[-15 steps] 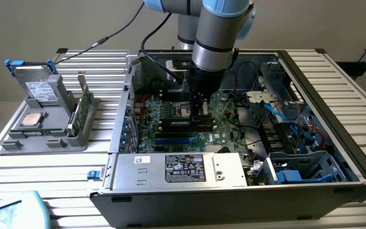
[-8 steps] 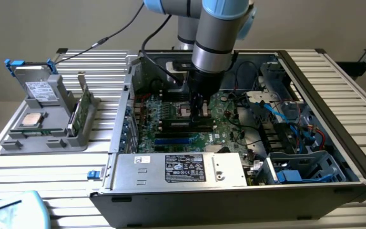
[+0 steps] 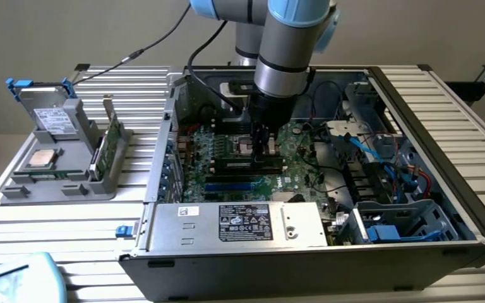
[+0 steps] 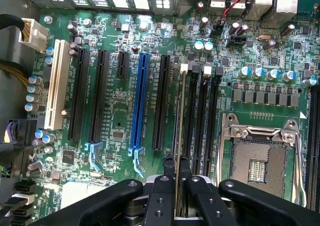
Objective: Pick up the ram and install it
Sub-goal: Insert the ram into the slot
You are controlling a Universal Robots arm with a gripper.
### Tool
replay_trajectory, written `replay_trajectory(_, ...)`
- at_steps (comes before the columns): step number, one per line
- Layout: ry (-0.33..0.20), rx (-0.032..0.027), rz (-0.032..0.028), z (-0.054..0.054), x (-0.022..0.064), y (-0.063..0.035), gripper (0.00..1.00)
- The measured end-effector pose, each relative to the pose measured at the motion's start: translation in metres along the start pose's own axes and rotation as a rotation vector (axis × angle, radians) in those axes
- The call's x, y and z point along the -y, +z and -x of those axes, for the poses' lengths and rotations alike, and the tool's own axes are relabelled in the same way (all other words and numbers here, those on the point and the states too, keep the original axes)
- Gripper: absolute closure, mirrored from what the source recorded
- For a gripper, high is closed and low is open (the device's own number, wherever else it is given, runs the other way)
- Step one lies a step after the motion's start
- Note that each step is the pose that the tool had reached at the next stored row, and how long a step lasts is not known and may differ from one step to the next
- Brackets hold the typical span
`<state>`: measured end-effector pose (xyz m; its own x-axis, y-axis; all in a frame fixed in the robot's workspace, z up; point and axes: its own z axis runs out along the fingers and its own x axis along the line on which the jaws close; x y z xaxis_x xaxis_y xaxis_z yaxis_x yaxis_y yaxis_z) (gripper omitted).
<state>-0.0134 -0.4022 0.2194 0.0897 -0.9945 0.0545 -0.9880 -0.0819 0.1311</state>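
The arm reaches straight down into the open computer case [image 3: 444, 189], which lies on its side on the slatted table [image 3: 57, 227]. The tool [image 4: 177, 166] is clamped on the ram [image 4: 179, 131]. From the wrist view, the two black fingers [image 4: 162, 186] press on either face of the stick, which is seen edge-on as one thin line running away from the fingertips.

The ram hangs in line with the bank of black memory slots [image 4: 200, 116], over the slot farthest from the CPU socket [image 4: 257, 161]. It lies between that bank and a long black expansion slot [image 4: 161, 103]. Whether its lower edge already sits in the slot or is just above it, I cannot tell. Beyond the expansion slot are a blue slot [image 4: 139, 103] and, well apart, a white slot [image 4: 55, 86].

In the exterior view the tool is near the middle of the motherboard [image 3: 225, 151]. The silver power supply [image 3: 238, 224] sits at six o'clock from it, against the case's near wall. At nine o'clock from the case, on the table, stands a grey holder [image 3: 57, 183]. It carries a silver drive [image 3: 53, 117] with a white label, a square processor chip [image 3: 42, 158], and a green board [image 3: 106, 142] standing on edge.
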Motion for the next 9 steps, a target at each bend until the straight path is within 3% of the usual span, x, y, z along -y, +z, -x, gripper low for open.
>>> replay_trajectory(9, 0.004, 0.0005, 0.0002, 0.0019, 0.0002, 0.0001, 0.86)
